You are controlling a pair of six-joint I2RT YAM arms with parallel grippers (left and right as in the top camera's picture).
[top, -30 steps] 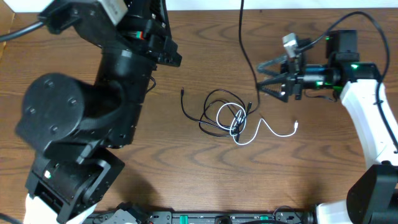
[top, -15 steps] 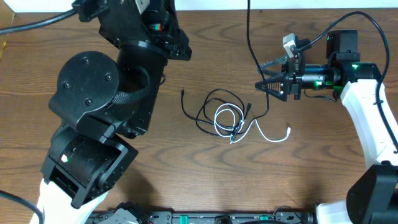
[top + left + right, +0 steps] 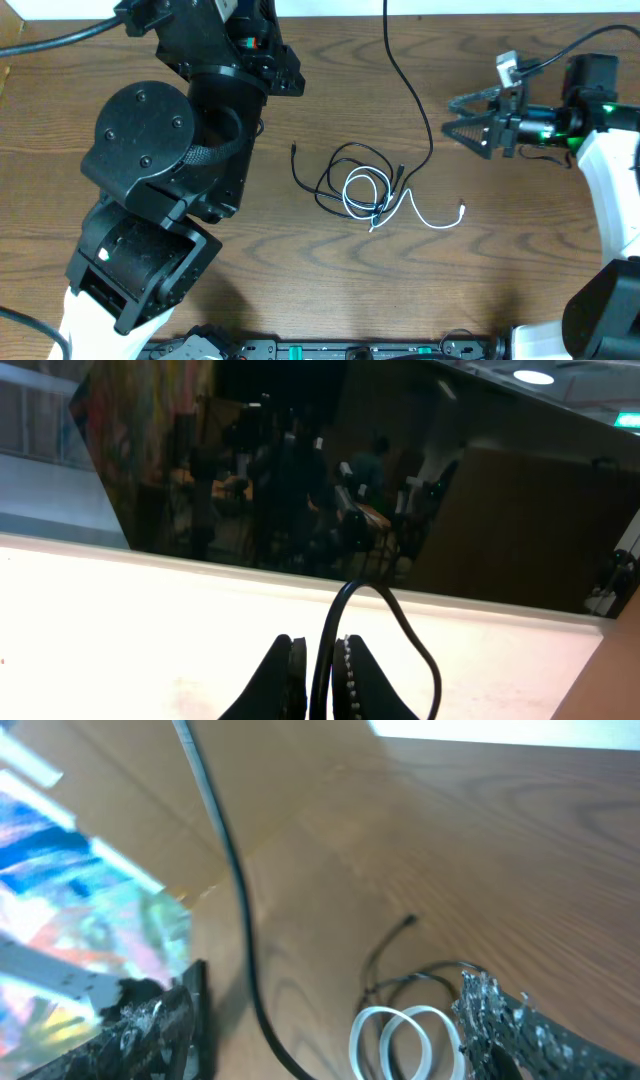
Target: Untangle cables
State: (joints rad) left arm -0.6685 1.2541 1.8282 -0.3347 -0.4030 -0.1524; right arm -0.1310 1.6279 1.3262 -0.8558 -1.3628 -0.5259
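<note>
The cables lie tangled mid-table. The white cable forms two loops, and its tail ends in a plug at the right. The black cable loops around it, and one strand rises off the top edge. In the left wrist view my left gripper is shut on that black cable, high above the table. My right gripper hangs open to the right of the tangle, apart from it. Its wrist view shows the white loops between its spread fingers, with the curved black strand to the left.
My left arm's bulky body fills the overhead view's left side and hides the table there. The right arm runs down the right edge. Bare wood surrounds the tangle, and the table's far edge is near the top.
My right gripper drew back to the right, away from the tangle, with its jaws a little wider. The left arm shifted early on, then held still. The white tail slid slightly left.
</note>
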